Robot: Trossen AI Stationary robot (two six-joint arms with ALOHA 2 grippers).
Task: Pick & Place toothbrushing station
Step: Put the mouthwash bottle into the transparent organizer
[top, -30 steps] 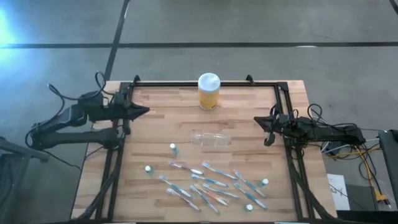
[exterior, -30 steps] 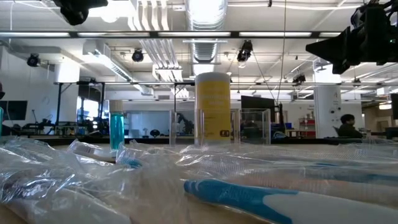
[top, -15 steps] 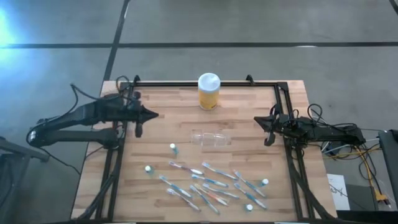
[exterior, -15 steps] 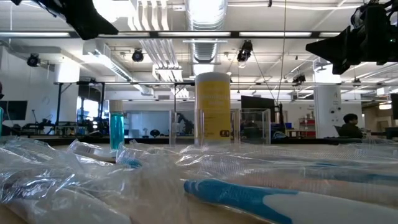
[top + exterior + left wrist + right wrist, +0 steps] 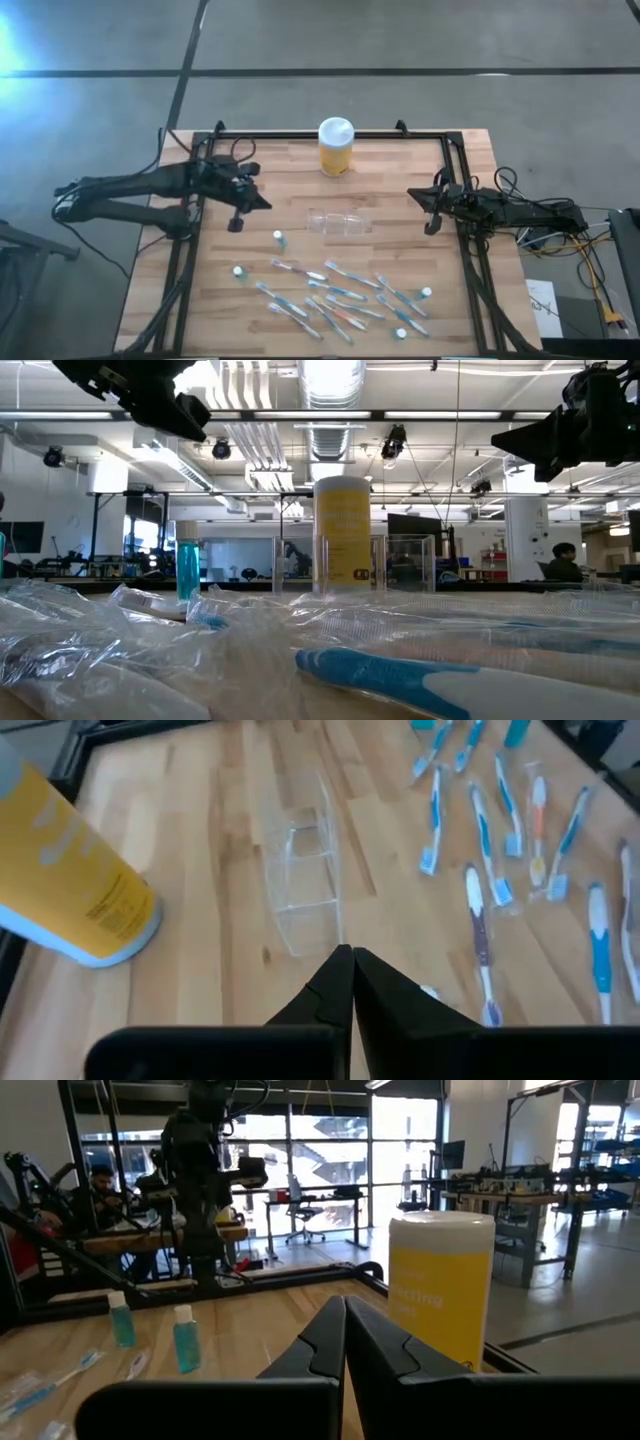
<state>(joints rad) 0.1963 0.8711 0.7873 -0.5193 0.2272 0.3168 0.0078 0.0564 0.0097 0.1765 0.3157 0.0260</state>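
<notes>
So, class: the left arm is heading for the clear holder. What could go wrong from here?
The left gripper is barely open, so it may shove the see-through holder rather than grasp it. The holder is hard to see against the wood. The yellow jar stands close behind and could be knocked.

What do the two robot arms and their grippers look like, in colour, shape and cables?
Both arms are dark, almost black, built of slim jointed segments. The left gripper and the right gripper each end in two dark, wedge-shaped fingers that taper to a narrow tip. Loose black cables loop along both arms, and a thicker bundle trails behind the right one. No markings are readable on them.
</notes>
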